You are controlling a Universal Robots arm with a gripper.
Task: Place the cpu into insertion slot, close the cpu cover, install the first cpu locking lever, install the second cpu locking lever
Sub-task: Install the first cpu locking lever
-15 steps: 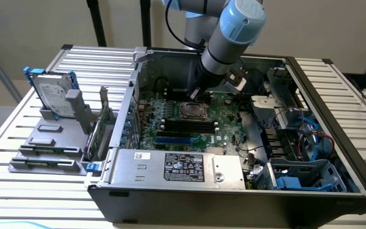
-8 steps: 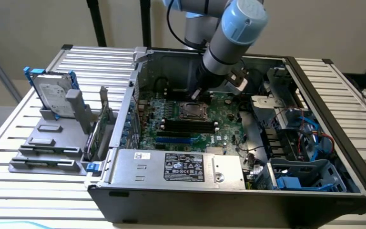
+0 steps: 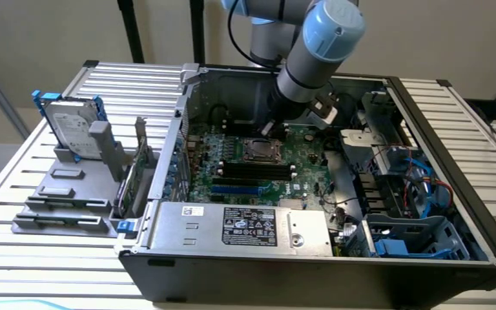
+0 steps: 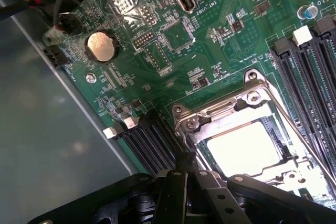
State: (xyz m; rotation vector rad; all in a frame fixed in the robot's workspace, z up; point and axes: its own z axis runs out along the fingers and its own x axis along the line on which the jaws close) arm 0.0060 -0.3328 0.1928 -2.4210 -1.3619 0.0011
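An open computer case (image 3: 454, 213) lies on a slatted metal table (image 3: 24, 213), its green motherboard (image 3: 296, 181) facing up. The arm reaches down into the case, and the gripper (image 4: 181, 174) hangs just above the far edge of the socket (image 3: 261, 150), fingers (image 4: 178, 182) pressed together with nothing between them. The chip (image 4: 241, 148) sits in the socket, pale and shiny, and the metal cover (image 4: 226, 109) lies down around it as a frame. A round coin battery (image 4: 100, 46) sits on the board well apart from the socket. A hard drive (image 3: 72, 129) stands on a grey rack on the exterior view's left.
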